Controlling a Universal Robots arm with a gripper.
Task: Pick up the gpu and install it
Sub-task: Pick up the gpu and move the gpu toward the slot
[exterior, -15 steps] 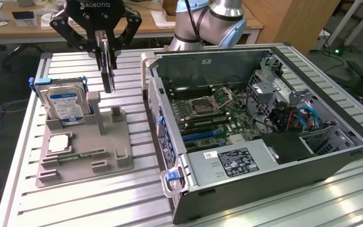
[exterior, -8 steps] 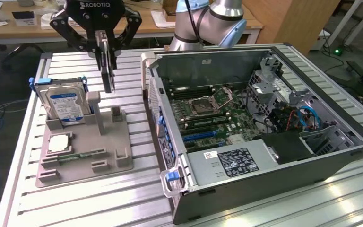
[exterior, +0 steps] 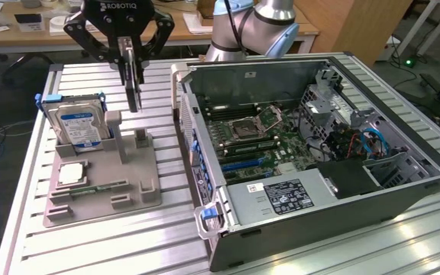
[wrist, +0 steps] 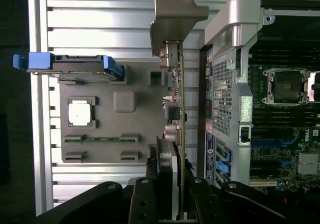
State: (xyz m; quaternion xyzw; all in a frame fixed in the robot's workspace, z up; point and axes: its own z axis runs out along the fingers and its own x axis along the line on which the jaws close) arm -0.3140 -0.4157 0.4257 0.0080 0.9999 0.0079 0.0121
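The gpu (exterior: pixel 133 86) is a thin dark card that hangs edge-down above the grey fixture's upright post (exterior: pixel 140 140). It is lifted off the fixture. My gripper (exterior: pixel 129 57) is shut on its upper edge. The black fingers (exterior: pixel 121 54) press on both faces. In the wrist view the gpu (wrist: pixel 178 104) runs edge-on away from my gripper (wrist: pixel 169 160), and its pale metal bracket (wrist: pixel 175 14) is at the far end. The card hangs between the fixture and the open computer case (exterior: pixel 204 137).
The grey fixture (exterior: pixel 128 197) holds an upright silver hard drive (exterior: pixel 82 123), a processor chip (exterior: pixel 73 172) and a green memory stick (exterior: pixel 101 188). The case lies open, showing the motherboard's blue slots (exterior: pixel 243 164) and a drive cage (exterior: pixel 342 114). The arm's body (exterior: pixel 251 28) rises behind the case.
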